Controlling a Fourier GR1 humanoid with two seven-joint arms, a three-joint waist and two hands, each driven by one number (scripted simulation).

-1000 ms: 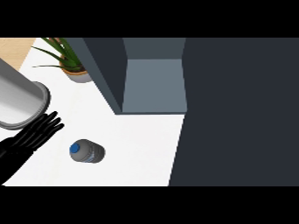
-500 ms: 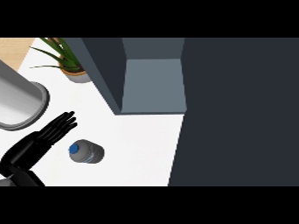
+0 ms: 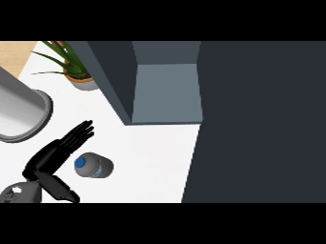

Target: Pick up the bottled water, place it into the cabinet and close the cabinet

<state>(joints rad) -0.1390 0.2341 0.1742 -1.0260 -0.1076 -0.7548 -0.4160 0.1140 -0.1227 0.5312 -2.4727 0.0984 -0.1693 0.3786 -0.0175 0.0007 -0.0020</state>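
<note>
So the white desk [image 3: 152, 162] had a few things crowding the spot. A big grey cylinder [image 3: 11, 112] lay at about 10 o'clock from the bottled water [image 3: 93, 166], and a potted plant [image 3: 71, 66] sat up at 12 o'clock near the top edge. The cabinet [image 3: 166, 90] stood open at roughly 1 o'clock from the bottle, its grey inside showing, with a wide dark panel [image 3: 271, 124] filling everything toward 3 o'clock, probably its door, though that couldn't be told for sure. Nothing lay on the bare desk between bottle and cabinet.

The bottled water stood on the desk seen from above, blue cap up, in the lower left area. The hand [image 3: 53, 157] came in from 7 o'clock, fingers [image 3: 80, 133] straight and pointing toward 1 o'clock, thumb angled down toward 5 o'clock. It was released, holding nothing, just beside the bottle at its 9 o'clock. Whether it actually touched the bottle couldn't be told. Only that one hand showed.
</note>
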